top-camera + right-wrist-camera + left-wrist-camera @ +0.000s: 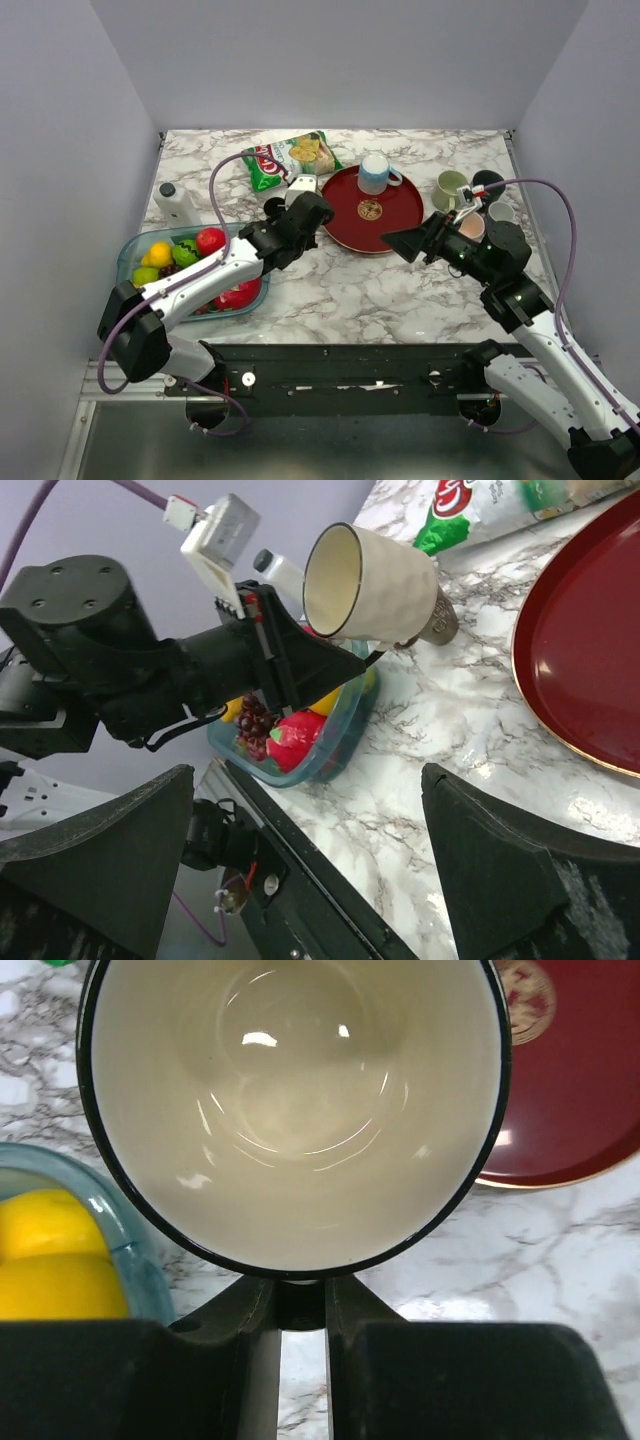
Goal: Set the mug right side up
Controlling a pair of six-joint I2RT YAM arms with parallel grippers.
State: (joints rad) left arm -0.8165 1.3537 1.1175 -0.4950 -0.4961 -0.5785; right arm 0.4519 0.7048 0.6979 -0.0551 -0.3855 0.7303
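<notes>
A cream mug with a dark rim (295, 1110) lies on its side in the air, its mouth facing the left wrist camera. My left gripper (300, 1305) is shut on it just below the rim. In the right wrist view the mug (375, 580) hangs above the marble table (450, 740), its mouth towards the left arm, held by the left gripper (335, 665). In the top view the left gripper (305, 208) hides most of the mug. My right gripper (400, 243) is open and empty, high over the table in front of the red plate (395, 215).
A blue and white cup (375, 173) stands on the red plate. A green mug (450, 187) and small cups (470, 226) sit at the right. A chips bag (292, 158) lies at the back, a white bottle (176, 203) at left, a fruit bin (135, 252) near left.
</notes>
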